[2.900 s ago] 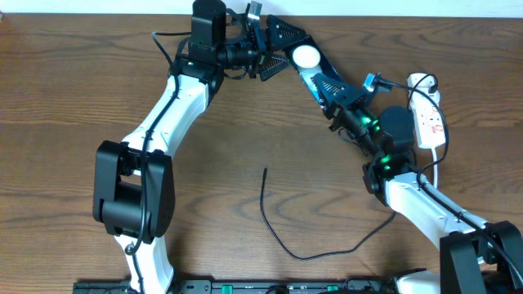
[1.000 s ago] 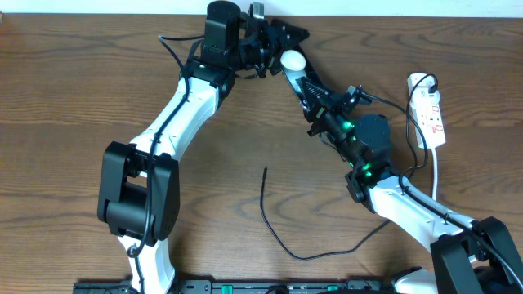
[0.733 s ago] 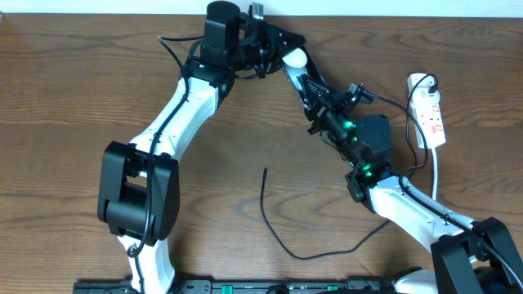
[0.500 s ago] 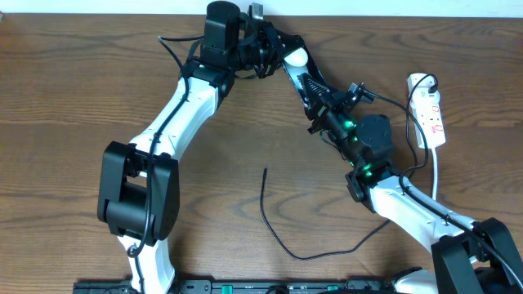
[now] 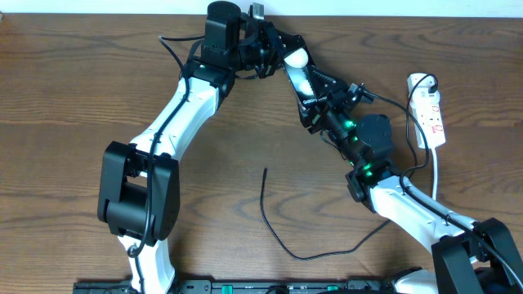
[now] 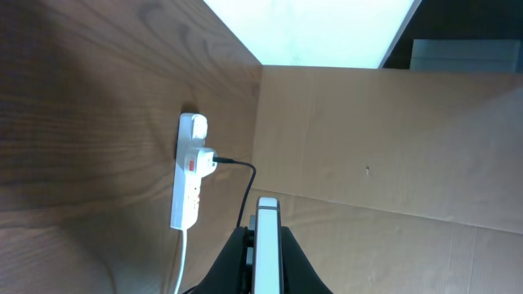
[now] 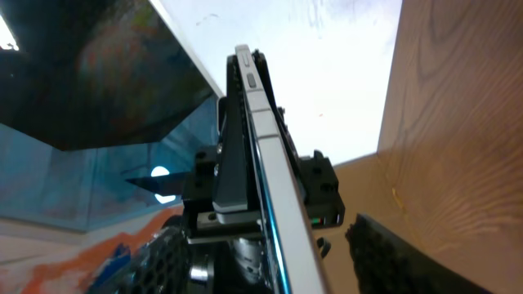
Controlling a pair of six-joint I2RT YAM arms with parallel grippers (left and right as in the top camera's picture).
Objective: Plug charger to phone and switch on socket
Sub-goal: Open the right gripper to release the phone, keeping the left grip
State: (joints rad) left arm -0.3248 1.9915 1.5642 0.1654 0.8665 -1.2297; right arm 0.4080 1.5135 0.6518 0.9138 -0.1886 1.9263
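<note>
Overhead: left gripper clamped phone. Right gripper gaped astride phone, holding nothing. Charger lay loose, well apart from phone; socket well right of phone.
Left wrist: phone pinched edge-on.
Right wrist: pads stood clear of phone.
Likely step: steadying phone. Next: right arm must fetch charger tip.

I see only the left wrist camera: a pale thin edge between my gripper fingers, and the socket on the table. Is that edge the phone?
Observer: Yes. Overhead, the left gripper is shut on one end of the phone.
Operator: Where is the right gripper?
Observer: The right gripper is at the phone's other end; the right wrist view shows a gap between its pad and the phone.
Operator: And the charger?
Observer: The charger lies loose on the table, its tip far from both grippers.
</note>
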